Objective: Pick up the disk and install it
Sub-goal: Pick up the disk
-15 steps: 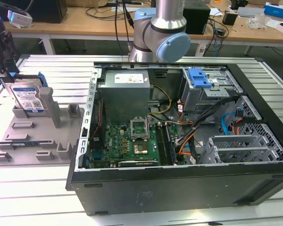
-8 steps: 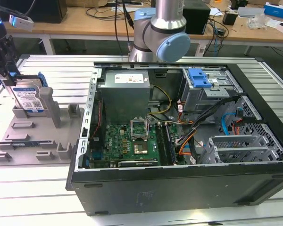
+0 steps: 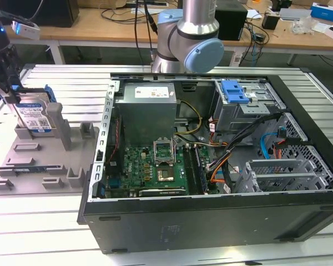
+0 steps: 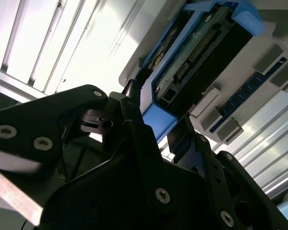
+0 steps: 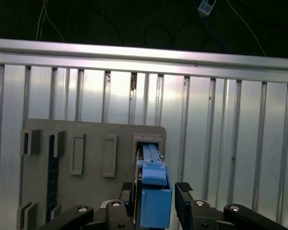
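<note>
The disk point(image 3: 34, 116) stands on edge in a slot of a grey holder plate point(image 3: 39, 166) at the exterior view's left. It is silver with a blue-and-white label and a blue frame. My gripper point(image 3: 12, 95) hangs right over its top edge. In the first wrist view the disk point(image 5: 156, 206) shows edge-on between the two black fingers point(image 5: 183, 196), with a thin gap on each side. In the second wrist view the fingers point(image 4: 134, 108) straddle the blue corner of the disk point(image 4: 201, 52). The gripper point(image 5: 156, 191) is open around the disk, which rests in its slot.
An open computer case point(image 3: 211, 221) lies right of the holder plate, with a grey power supply point(image 3: 147, 111), a motherboard and a silver drive cage with a blue latch point(image 3: 236, 91). The arm's base point(image 3: 188, 39) stands behind the case. All rests on a ribbed metal table point(image 3: 44, 233).
</note>
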### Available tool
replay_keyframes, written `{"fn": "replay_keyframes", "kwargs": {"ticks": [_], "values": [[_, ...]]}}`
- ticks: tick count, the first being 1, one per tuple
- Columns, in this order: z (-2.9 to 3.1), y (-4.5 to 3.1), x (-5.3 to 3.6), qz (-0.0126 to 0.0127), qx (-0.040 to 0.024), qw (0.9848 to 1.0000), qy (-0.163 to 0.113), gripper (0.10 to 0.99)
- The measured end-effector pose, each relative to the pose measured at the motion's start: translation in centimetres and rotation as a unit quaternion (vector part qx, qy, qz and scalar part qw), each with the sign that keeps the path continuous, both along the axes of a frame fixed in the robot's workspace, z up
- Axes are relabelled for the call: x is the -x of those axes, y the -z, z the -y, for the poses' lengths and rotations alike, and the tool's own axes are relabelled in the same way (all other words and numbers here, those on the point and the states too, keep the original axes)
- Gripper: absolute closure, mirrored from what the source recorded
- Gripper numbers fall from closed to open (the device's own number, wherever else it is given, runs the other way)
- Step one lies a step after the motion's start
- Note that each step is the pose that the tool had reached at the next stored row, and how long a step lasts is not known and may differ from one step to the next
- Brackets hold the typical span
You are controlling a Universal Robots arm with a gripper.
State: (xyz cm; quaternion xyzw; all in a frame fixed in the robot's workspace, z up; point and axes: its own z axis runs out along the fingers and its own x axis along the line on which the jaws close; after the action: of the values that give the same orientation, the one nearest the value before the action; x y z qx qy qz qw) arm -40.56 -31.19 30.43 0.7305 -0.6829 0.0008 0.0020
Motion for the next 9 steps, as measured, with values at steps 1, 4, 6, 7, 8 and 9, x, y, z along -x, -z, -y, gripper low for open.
{"fn": "replay_keyframes", "kwargs": {"ticks": [1, 4, 6, 7, 8, 9], "values": [[0.0, 0.08, 0.0, -0.0014, -0.0003, 1.0, 0.0, 0.604], [0.0, 0.12, 0.0, -0.0024, -0.0002, 1.0, 0.0, 0.604], [0.0, 0.13, 0.0, -0.0023, -0.0003, 1.0, -0.001, 0.604], [0.0, 0.16, -0.05, -0.0021, -0.0005, 1.0, -0.001, 0.604], [0.0, 0.17, -0.11, -0.0022, -0.0006, 1.0, 0.0, 0.604], [0.0, 0.18, -0.13, -0.0023, -0.0005, 1.0, 0.0, 0.604]]}}
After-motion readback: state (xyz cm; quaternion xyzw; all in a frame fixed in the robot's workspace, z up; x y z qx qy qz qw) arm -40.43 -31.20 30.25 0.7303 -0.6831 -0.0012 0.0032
